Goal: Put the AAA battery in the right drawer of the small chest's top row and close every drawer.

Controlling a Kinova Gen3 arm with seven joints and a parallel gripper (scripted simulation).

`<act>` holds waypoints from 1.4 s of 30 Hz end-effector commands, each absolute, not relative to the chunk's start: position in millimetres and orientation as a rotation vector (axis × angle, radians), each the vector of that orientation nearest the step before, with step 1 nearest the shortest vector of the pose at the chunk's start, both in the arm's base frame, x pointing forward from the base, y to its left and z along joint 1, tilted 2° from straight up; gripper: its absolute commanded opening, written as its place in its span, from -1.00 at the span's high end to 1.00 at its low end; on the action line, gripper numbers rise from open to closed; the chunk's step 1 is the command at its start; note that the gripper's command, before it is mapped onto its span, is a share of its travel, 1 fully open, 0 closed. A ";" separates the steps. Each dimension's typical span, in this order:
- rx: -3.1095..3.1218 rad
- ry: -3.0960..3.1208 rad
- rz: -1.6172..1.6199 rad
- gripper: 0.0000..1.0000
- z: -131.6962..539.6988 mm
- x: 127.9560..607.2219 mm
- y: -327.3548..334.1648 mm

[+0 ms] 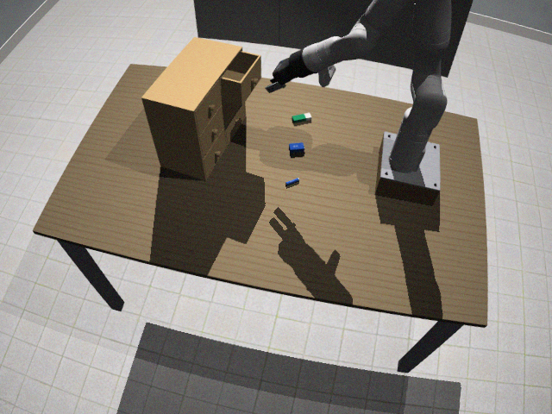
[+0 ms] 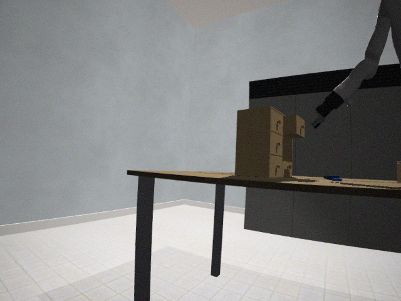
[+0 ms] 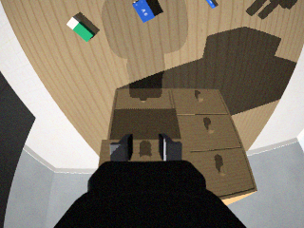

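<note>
Right now your gripper point(image 1: 274, 85) hangs partly open and holds nothing, just off the pulled-out top right drawer point(image 1: 241, 70) of the chest point(image 1: 189, 100) near the surface's point(image 1: 111, 204) far left corner. Your AAA battery point(image 1: 292, 181) lies mid-surface; in the exterior view it's hard to make out, and the wrist view hides the fingertips' lower part.

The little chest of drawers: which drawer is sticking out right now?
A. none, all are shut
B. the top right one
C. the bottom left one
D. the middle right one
B. The top right drawer juts out from the chest, its inside showing, while the others sit flush; the open gripper hangs just clear of its front.
</note>
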State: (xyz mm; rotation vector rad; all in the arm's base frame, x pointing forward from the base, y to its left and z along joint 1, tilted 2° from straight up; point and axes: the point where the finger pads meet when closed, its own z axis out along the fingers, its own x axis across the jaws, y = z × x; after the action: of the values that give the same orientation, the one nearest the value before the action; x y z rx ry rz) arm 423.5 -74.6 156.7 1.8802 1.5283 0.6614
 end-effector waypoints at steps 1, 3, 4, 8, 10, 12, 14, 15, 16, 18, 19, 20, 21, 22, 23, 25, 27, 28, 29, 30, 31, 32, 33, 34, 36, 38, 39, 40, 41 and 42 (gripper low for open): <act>1.877 1.523 0.660 -0.34 159.1 423.6 -75.8; 1.878 1.525 0.660 -0.34 158.9 423.1 -75.6; 1.880 1.526 0.659 -0.34 158.7 422.7 -75.4; 1.882 1.528 0.659 -0.34 159.2 421.5 -75.0; 1.882 1.528 0.659 -0.34 159.2 421.5 -75.0; 1.882 1.529 0.659 -0.34 160.0 420.7 -74.7; 1.885 1.533 0.658 -0.34 160.4 419.1 -74.1; 1.885 1.532 0.659 -0.34 161.4 418.8 -74.1; 1.885 1.533 0.660 -0.34 162.1 418.2 -73.9; 1.886 1.535 0.661 -0.34 164.0 416.8 -73.5; 1.886 1.535 0.662 -0.34 165.2 416.1 -73.3; 1.886 1.535 0.663 -0.34 166.5 415.4 -73.1; 1.886 1.536 0.664 -0.34 168.0 414.6 -72.9; 1.885 1.536 0.666 -0.34 169.5 413.7 -72.7; 1.885 1.537 0.667 -0.34 171.2 412.7 -72.5; 1.884 1.538 0.670 -0.34 174.9 410.7 -72.0; 1.884 1.538 0.670 -0.34 174.9 410.7 -72.0; 1.883 1.540 0.672 -0.34 177.0 409.5 -71.7; 1.881 1.541 0.673 -0.34 179.2 408.3 -71.4; 1.879 1.543 0.675 -0.34 181.6 407.0 -71.1; 1.877 1.543 0.676 -0.34 184.1 405.6 -70.7; 1.876 1.543 0.678 -0.34 186.8 404.0 -70.3; 1.875 1.543 0.680 -0.34 189.7 402.4 -69.9; 1.874 1.543 0.682 -0.34 192.6 400.8 -69.5; 1.871 1.542 0.687 -0.34 198.6 397.4 -68.7; 1.869 1.539 0.687 -0.34 200.3 396.8 -68.3; 1.868 1.538 0.686 -0.34 200.6 396.8 -68.2; 1.868 1.536 0.684 -0.34 200.9 396.7 -68.1; 1.862 1.529 0.685 -0.34 202.7 398.0 -69.1; 1.859 1.524 0.685 -0.34 204.0 398.7 -69.8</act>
State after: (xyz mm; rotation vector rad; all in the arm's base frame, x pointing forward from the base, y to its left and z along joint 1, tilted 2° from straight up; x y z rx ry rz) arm 397.8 -71.5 197.4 1.8753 1.5317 0.6857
